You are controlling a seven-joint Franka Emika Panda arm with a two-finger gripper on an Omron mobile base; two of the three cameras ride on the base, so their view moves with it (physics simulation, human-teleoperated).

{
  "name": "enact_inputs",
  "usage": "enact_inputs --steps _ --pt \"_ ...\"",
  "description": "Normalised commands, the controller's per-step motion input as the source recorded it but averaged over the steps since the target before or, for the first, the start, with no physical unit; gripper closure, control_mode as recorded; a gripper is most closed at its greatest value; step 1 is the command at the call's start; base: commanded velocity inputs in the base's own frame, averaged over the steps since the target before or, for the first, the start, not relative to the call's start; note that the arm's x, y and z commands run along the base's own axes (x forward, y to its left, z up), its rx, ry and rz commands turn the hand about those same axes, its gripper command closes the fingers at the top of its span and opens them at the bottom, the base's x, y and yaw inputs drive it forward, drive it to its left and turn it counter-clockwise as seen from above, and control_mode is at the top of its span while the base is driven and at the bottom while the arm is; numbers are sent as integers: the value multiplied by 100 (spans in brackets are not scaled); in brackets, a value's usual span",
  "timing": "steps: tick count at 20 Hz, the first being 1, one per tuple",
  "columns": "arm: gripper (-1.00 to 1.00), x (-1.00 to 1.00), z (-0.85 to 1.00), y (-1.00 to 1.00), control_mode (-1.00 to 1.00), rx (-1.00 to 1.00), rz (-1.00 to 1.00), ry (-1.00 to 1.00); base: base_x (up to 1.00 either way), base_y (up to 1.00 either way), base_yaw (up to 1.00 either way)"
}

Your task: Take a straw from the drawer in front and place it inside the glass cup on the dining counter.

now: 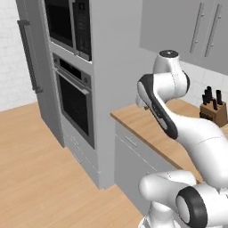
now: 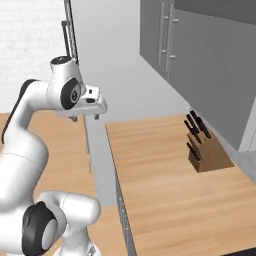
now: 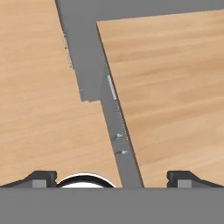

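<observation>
Tall grey oven cabinet (image 1: 104, 67) at the left, with built-in oven (image 1: 75, 100). Beside it wood counter (image 2: 170, 185) over closed grey cabinet drawers (image 1: 133, 162), along the wall. Knife block (image 2: 205, 150) near the counter's back. Gripper (image 2: 85, 118) above the counter's edge, pointing down, fingers spread wide, nothing between. Task drawer, straw, cup: cannot tell where.

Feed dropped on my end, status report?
Gripper open, empty, high over the wood counter's front edge. Grey drawers below all closed. Knife block well aside.
</observation>
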Motion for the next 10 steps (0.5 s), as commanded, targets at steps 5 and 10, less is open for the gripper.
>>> enact_inputs --steps 5,10 --pt "-100 27 -60 83 -100 -35 0 0 0 0 0" --pt "-100 38 -74 60 -100 -35 0 0 0 0 0"
